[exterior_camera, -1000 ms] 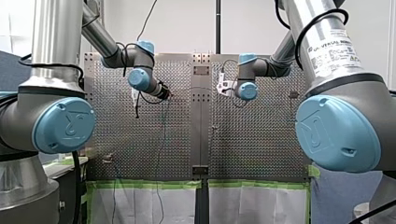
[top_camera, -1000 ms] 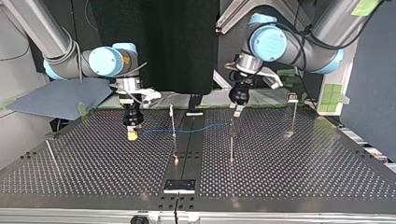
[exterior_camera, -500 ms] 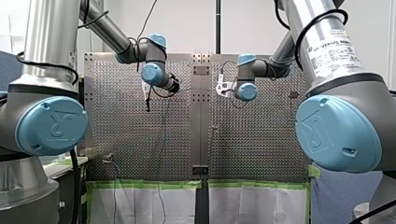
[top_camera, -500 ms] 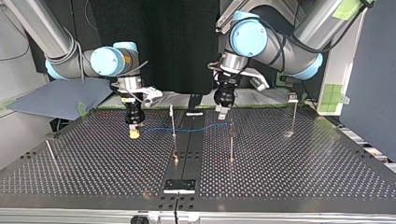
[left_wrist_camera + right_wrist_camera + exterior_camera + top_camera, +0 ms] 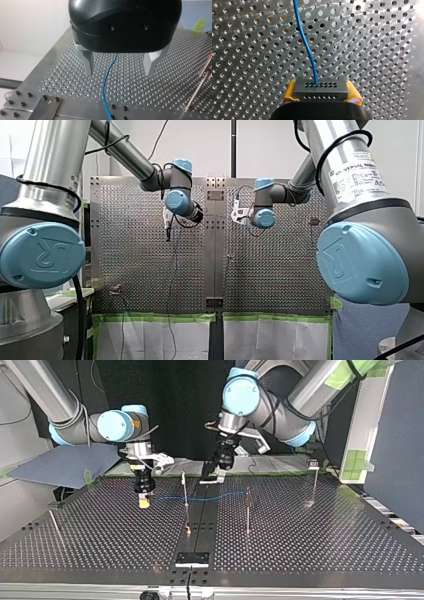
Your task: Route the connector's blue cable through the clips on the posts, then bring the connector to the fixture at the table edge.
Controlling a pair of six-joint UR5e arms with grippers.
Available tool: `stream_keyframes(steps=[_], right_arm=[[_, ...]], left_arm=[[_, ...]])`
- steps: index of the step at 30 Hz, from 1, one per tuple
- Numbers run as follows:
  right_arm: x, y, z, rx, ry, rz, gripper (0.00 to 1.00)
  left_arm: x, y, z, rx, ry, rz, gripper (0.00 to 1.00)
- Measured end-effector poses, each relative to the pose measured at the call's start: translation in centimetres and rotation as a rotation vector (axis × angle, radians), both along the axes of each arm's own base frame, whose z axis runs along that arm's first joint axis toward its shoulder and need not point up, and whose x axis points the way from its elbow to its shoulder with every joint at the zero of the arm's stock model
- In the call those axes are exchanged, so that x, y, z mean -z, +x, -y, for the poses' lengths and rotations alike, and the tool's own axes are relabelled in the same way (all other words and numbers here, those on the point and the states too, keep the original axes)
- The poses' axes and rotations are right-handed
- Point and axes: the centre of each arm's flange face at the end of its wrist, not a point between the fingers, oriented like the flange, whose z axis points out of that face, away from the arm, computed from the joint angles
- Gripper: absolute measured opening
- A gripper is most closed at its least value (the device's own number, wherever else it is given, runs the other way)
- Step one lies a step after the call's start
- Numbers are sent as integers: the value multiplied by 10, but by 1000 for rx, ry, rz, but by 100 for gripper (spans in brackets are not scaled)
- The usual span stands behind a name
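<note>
Connector (image 5: 320, 87) first: it sits pinched between the yellow pads (image 5: 290, 91) of the right gripper (image 5: 322, 93), a grey block with two rows of small holes on its face. The blue cable (image 5: 308, 47) leaves the upper row and snakes away ahead of the gripper over the perforated table (image 5: 325, 535).

In the top view that gripper hangs left of the frame's middle, pointing straight down, its tips low over the table. From it the cable runs rightward across the middle of the frame, slightly wavy, past the first post (image 5: 185, 489) and on to the second post (image 5: 247, 510) just right of centre. Whether it sits in a clip on either post is too small to tell. A third post (image 5: 314, 485) stands well apart at the frame's right.

The left gripper (image 5: 119, 66) is spread wide, its two metal fingers (image 5: 88, 61) apart with nothing held. The cable passes under its black body and between the fingers, touching neither. In the top view this gripper hangs in the upper middle of the frame, near the table's far edge, over the dark strip (image 5: 202, 510) down the table's centre. A black plate (image 5: 192, 559) lies at the strip's near end, lower middle of the frame, well apart from the connector.
</note>
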Motion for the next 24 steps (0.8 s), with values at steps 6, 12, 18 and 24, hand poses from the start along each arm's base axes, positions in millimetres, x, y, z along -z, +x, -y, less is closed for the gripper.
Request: stream_keyframes(steps=[6, 12, 18, 24], right_arm=[[0, 0, 0, 0, 2, -1, 0], [1, 0, 0, 0, 3, -1, 0], [0, 0, 0, 0, -1, 0, 0], [0, 1, 0, -1, -2, 1, 0]], left_arm=[[4, 2, 24, -11, 17, 14, 100], [11, 24, 31, -69, 3, 39, 100], [18, 40, 25, -138, -1, 48, 100], [14, 49, 18, -203, -19, 69, 100]])
